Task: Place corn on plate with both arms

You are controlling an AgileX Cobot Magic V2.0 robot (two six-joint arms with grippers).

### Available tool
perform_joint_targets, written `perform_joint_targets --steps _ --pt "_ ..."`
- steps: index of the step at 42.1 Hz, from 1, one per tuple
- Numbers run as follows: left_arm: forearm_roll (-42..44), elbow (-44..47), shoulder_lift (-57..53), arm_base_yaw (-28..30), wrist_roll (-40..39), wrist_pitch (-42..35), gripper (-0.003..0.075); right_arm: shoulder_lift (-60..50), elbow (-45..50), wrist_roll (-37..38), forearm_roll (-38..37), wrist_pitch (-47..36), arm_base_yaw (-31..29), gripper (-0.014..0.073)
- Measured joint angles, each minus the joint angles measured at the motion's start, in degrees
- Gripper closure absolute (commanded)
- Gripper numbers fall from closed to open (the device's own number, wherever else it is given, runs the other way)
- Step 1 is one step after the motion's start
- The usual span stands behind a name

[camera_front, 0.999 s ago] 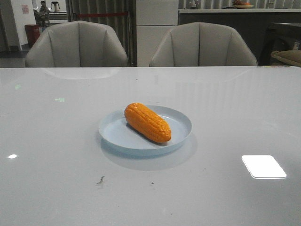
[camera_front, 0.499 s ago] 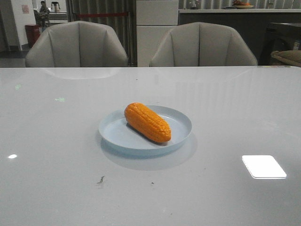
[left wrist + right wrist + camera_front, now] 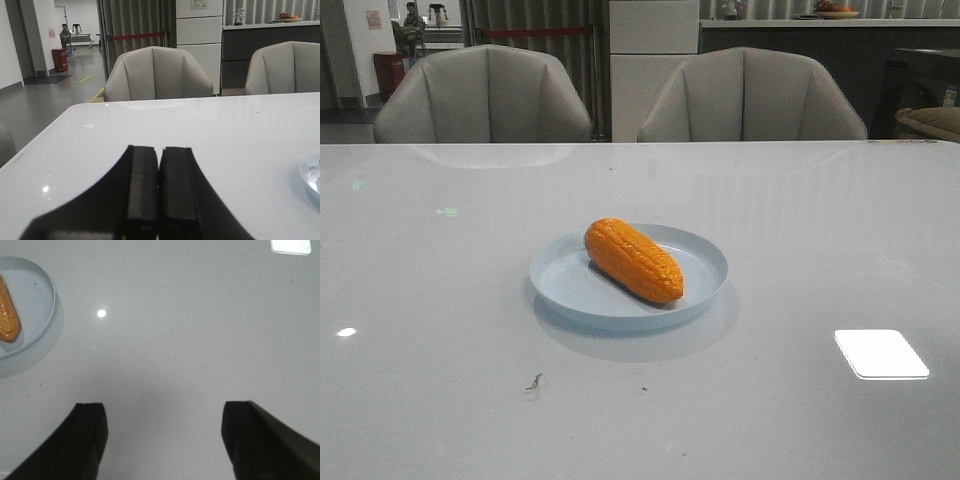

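The orange corn (image 3: 633, 259) lies on its side on the pale blue plate (image 3: 565, 280) in the middle of the table, slanting from back left to front right. Neither arm shows in the front view. In the left wrist view my left gripper (image 3: 160, 150) is shut and empty, well above the table, with only the plate's edge (image 3: 310, 175) at the side. In the right wrist view my right gripper (image 3: 162, 410) is open and empty above bare table; the plate (image 3: 42, 290) and the corn's tip (image 3: 7, 322) show off to one side.
Two grey chairs (image 3: 485, 95) (image 3: 750, 95) stand behind the table's far edge. A bright light reflection (image 3: 880, 353) lies on the table at the front right. Small dark specks (image 3: 534, 382) lie in front of the plate.
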Motion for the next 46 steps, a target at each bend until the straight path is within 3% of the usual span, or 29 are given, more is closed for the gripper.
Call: perform_joint_targets --steps 7,13,21,26,34,46 --pt "0.0 0.0 0.0 0.0 0.0 0.0 0.0631 -6.1 1.9 -2.0 -0.4 -3.9 -1.3 0.0375" --pt "0.0 0.0 0.0 0.0 0.0 0.0 0.0631 -13.5 10.3 -2.7 3.2 -16.3 -4.1 0.0580" --pt "0.0 0.0 0.0 0.0 0.0 0.0 0.0631 -27.9 27.0 -2.7 4.3 -33.4 -4.7 0.0557" --pt "0.0 0.0 0.0 0.0 0.0 0.0 0.0631 -38.2 36.0 -2.8 4.4 -38.8 -4.8 0.0557" --pt "0.0 0.0 0.0 0.0 0.0 0.0 0.0631 -47.2 48.2 -2.8 4.4 -41.1 -4.8 0.0557" --pt "0.0 0.0 0.0 0.0 0.0 0.1 0.0631 -47.4 49.1 -2.8 4.4 -40.8 -4.7 0.0557"
